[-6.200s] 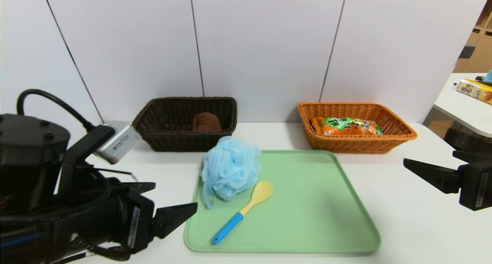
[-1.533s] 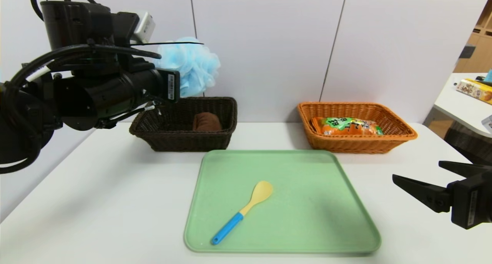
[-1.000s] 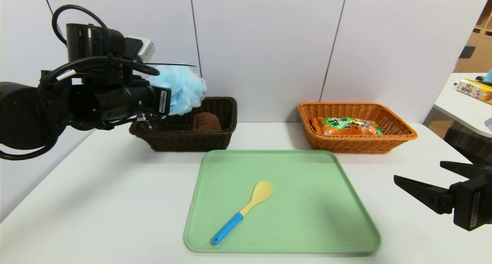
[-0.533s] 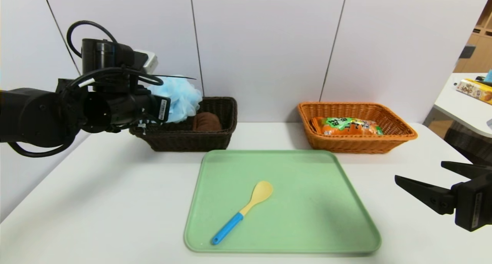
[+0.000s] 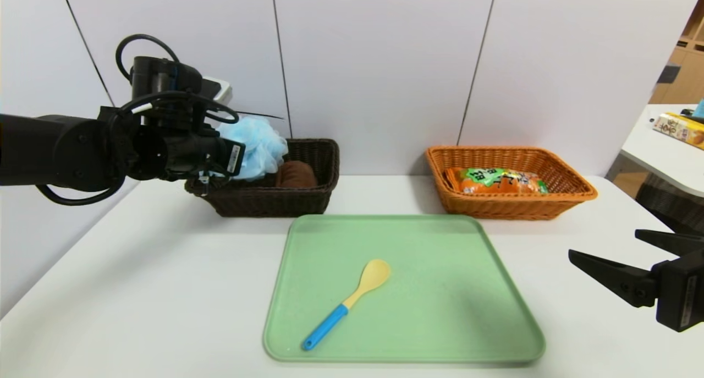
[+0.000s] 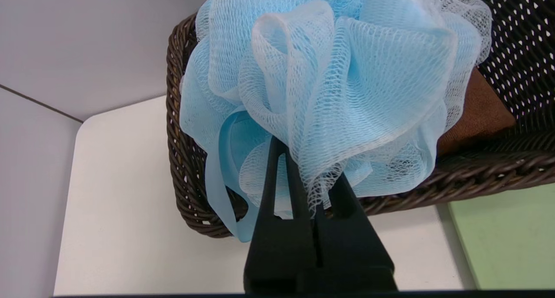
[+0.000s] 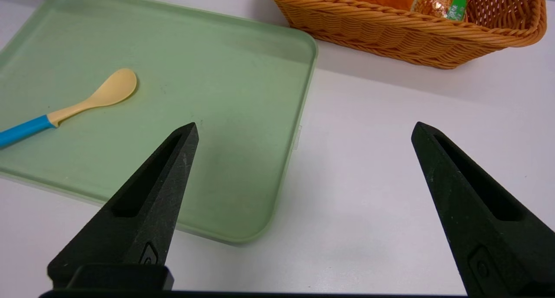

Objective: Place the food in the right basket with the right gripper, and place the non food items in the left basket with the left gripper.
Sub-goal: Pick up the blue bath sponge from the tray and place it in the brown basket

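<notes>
One non-food item, the blue bath pouf (image 6: 329,85), hangs clamped in the left hand (image 6: 303,176) above the dark left basket (image 5: 308,193), awaiting release beside the brown towel (image 5: 296,174); the right hand (image 7: 303,129) idles, spread wide.

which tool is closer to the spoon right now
Right. The right tool hovers open above the table just off the green tray's right edge, level with the spoon. The left tool is farther back, holding the blue pouf over the dark basket.
</notes>
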